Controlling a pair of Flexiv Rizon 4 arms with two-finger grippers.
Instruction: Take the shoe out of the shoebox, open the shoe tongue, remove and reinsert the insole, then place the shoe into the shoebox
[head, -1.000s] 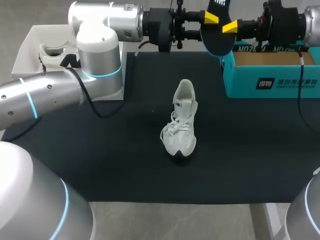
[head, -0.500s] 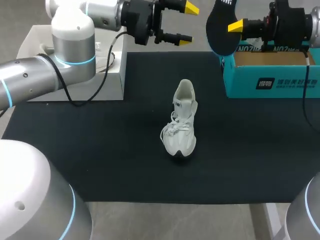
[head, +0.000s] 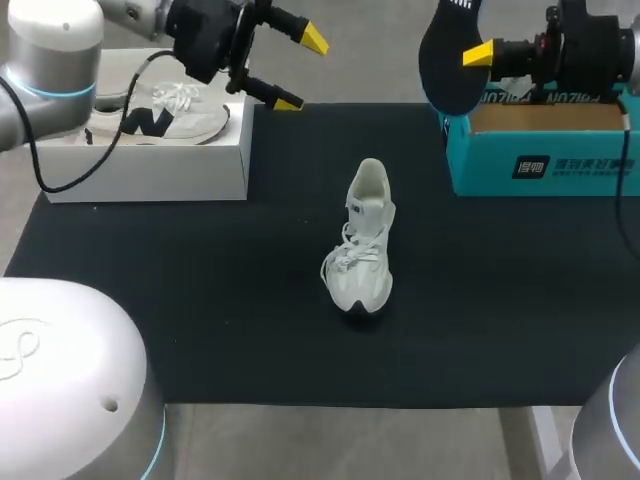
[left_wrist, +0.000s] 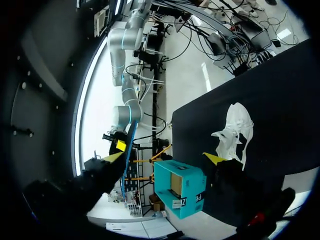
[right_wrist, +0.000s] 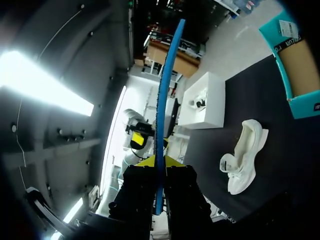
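Insole (head: 447, 60) top cut off, edge pinched in right gripper (right_wrist: 159, 162).

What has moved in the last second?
The left claw, which was up against the insole, has drawn back to the left, open, and now hangs by the white box. The right claw stays shut on the insole near the teal box. The shoe has not moved.
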